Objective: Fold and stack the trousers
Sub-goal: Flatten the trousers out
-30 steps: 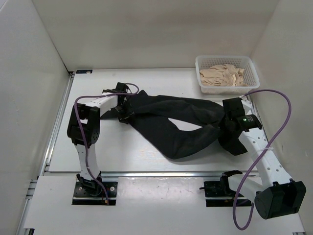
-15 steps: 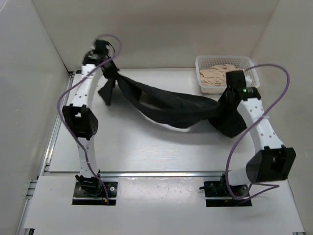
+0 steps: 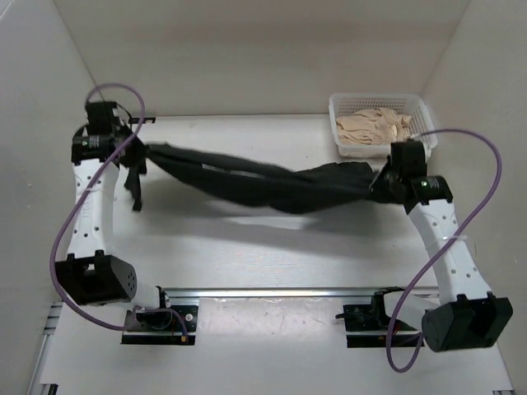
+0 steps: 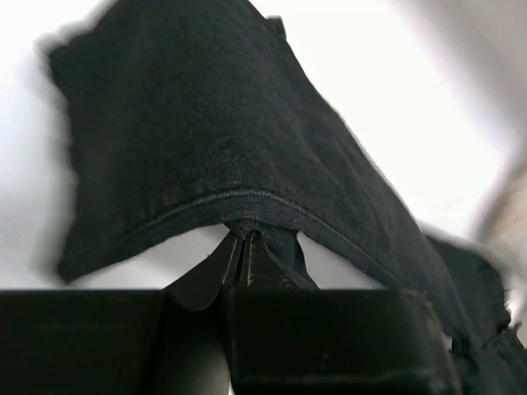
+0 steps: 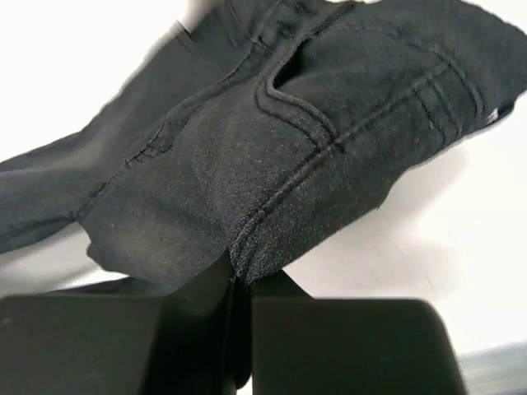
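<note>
1. White table (image 3: 247, 255), flat, matte, fills the middle of the top view.
2. Plain white back wall (image 3: 247, 58) rises at the table's far edge.
3. White left wall (image 3: 33, 164) and white right wall (image 3: 486, 99) close in both sides, boxing in the table.
4. Metal rail (image 3: 272, 292) runs along the near edge; a second rail (image 3: 92, 222) runs along the left edge.
5. White ledge (image 3: 272, 346) in front of the near rail.
6. Light is even and diffuse, with soft grey shadows on the table.
</note>
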You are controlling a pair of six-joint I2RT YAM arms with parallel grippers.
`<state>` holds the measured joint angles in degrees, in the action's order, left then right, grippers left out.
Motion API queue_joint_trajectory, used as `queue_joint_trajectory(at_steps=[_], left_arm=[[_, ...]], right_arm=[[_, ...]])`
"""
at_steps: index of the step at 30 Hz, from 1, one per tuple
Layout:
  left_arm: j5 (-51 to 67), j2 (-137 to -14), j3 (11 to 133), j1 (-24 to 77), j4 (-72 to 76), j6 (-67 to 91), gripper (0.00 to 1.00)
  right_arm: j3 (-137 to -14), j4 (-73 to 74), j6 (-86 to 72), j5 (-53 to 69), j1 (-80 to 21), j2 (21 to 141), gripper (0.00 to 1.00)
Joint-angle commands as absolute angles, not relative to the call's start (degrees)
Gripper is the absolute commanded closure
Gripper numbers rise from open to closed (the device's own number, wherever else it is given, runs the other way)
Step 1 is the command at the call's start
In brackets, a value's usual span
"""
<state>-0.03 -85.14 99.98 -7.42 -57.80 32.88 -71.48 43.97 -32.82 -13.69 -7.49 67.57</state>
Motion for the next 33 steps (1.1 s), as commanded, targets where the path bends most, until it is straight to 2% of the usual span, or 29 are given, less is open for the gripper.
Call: queue_joint_trajectory(at_steps=[1, 2, 5, 11, 14, 15, 17, 18, 20, 22, 24, 25, 27, 28, 31, 33], left_arm=[[1.6, -82.6, 84.3, -8.5, -54.5, 30.9, 0.9], [3.1, -82.6, 79.2, -8.0, -53.5, 30.3, 0.9], [2.1, -85.6, 78.0, -6.2, -52.9, 29.7, 0.9], [1.1, -92.4, 87.3, -3.3, -54.1, 27.0, 0.9], [-0.9, -101.7, 102.6, -1.1, -58.8, 25.6, 0.9], [-1.6, -104.6, 115.2, 0.7, -63.8, 25.1, 0.9], [-2.6, -112.9, 130.7, 2.9, -69.1, 25.0, 0.9], [-3.3, -115.8, 144.7, 5.2, -71.6, 25.0, 0.9], [-3.9, -115.3, 152.5, 6.6, -70.9, 25.6, 0.9], [-0.2, -109.0, 146.3, 6.6, -66.8, 26.3, 0.9], [0.6, -104.9, 137.4, 6.6, -61.5, 26.3, 0.9], [0.6, -102.2, 128.2, 6.6, -60.9, 26.3, 0.9], [1.5, -100.6, 117.8, 7.1, -60.4, 25.4, 0.9], [2.8, -100.6, 107.5, 8.4, -59.6, 23.7, 0.9], [-1.1, -104.6, 99.3, 11.7, -62.2, 22.4, 0.9], [-5.3, -106.5, 98.6, 13.4, -62.8, 22.4, 0.9]], right_arm=[[-62.8, 47.3, -33.0, -15.6, -6.8, 61.3, 1.0], [-60.8, 47.8, -33.0, -15.0, -6.8, 60.1, 1.0], [-57.3, 48.9, -34.6, -14.4, -6.8, 57.0, 1.0], [-60.6, 49.4, -34.6, -14.4, -6.8, 56.6, 1.0], [-65.5, 47.9, -33.5, -16.3, -6.8, 59.8, 1.0], [-67.7, 47.9, -33.5, -16.3, -6.2, 61.2, 1.0], [-77.0, 47.9, -32.1, -16.9, -6.2, 64.4, 1.0], [-79.9, 48.4, -32.1, -18.4, -5.7, 64.9, 1.0], [-84.4, 48.4, -30.7, -19.4, -5.7, 65.0, 1.0], [-84.5, 48.4, -30.7, -20.0, -5.7, 64.3, 1.0], [-78.8, 48.4, -31.2, -20.0, -5.7, 62.1, 1.0], [-76.1, 48.4, -31.2, -20.0, -5.7, 60.4, 1.0], [-67.6, 48.4, -33.1, -19.3, -5.7, 58.5, 1.0], [-65.2, 48.4, -33.1, -18.8, -5.7, 56.9, 1.0], [-59.3, 49.0, -33.7, -17.5, -5.7, 55.0, 1.0], [-58.7, 49.0, -33.7, -17.5, -5.7, 54.4, 1.0]])
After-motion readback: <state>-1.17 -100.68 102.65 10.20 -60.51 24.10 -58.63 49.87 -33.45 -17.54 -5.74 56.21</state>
